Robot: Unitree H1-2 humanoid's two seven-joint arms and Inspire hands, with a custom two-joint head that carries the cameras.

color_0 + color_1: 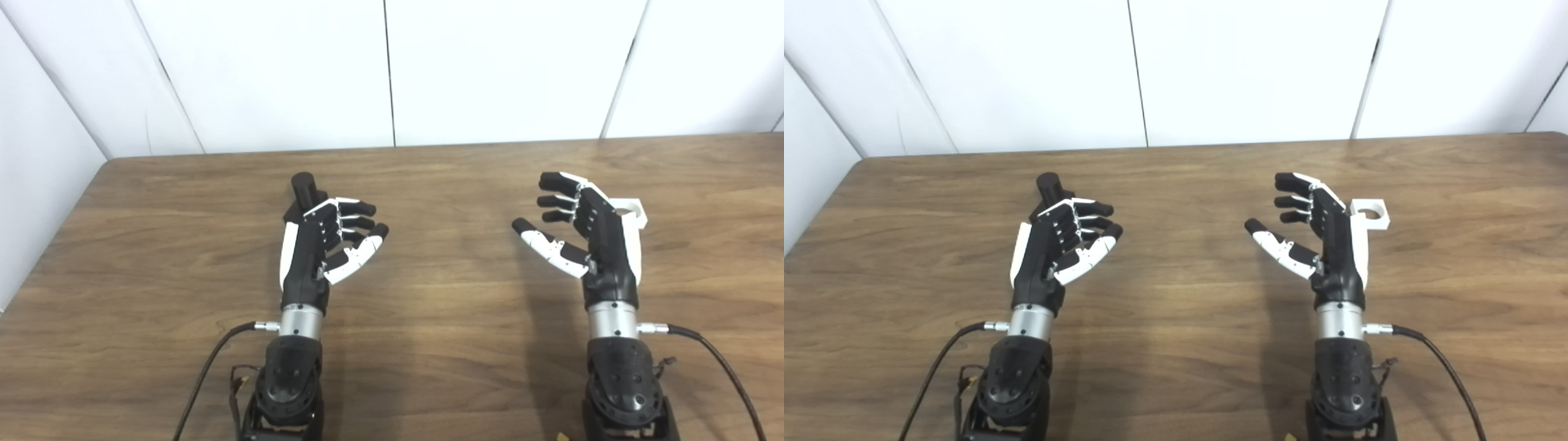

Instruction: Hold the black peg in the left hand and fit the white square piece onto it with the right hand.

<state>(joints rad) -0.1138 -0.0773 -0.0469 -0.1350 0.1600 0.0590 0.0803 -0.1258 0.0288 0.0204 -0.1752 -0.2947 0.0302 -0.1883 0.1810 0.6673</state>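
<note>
The black peg (304,189) stands upright on the wooden table (441,184), just behind my left hand (324,242), partly hidden by the fingers; it also shows in the right eye view (1049,187). My left hand is open and holds nothing, fingers loosely curled toward the middle. The white square piece (1370,214) with a round hole lies on the table just right of and behind my right hand (1320,236); it also shows in the left eye view (631,211). My right hand is open and empty, thumb pointing left.
A white panelled wall (392,67) rises behind the table's far edge, and a white wall runs along the left edge. Black cables (205,367) trail from both wrists toward the near edge.
</note>
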